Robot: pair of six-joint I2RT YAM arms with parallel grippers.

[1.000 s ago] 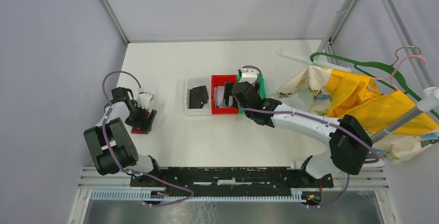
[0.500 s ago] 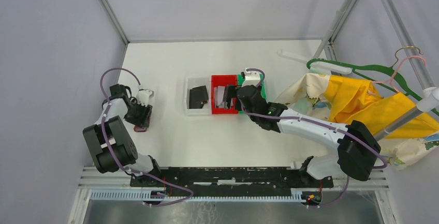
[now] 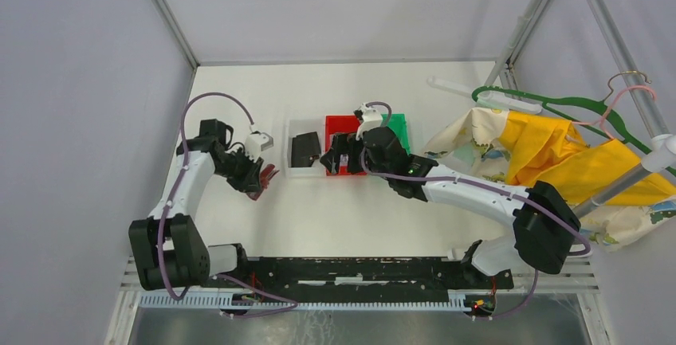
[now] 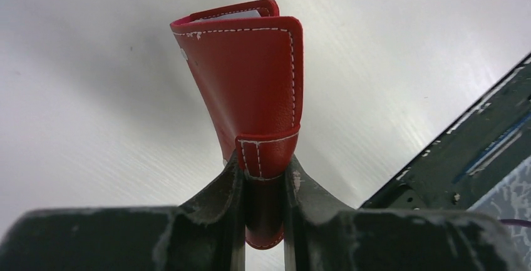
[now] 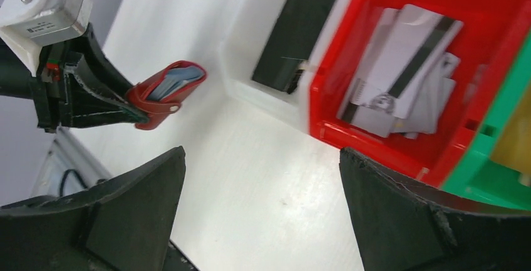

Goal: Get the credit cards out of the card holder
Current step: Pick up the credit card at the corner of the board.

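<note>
My left gripper [image 3: 257, 174] is shut on the fold end of the red card holder [image 3: 265, 176], holding it above the table left of the trays. In the left wrist view the card holder [image 4: 250, 77] stands out from between the two fingers [image 4: 219, 189], its open end pointing away. The right wrist view shows the card holder [image 5: 164, 92] with pale blue-grey leaves at its mouth; no card can be made out inside it. My right gripper [image 3: 339, 158] hangs open and empty over the front of the red bin [image 3: 330, 123], where several loose credit cards [image 5: 394, 74] lie.
A clear tray [image 3: 290, 171] holding a black wallet [image 3: 304, 150] stands left of the red bin; a green bin [image 3: 401, 126] stands to its right. Yellow and patterned cloth [image 3: 550, 150] with hangers [image 3: 558, 104] lies at the far right.
The left gripper closed on the card holder, lifted it off the table and carried it right toward the trays. The right gripper shifted left and stayed open.
</note>
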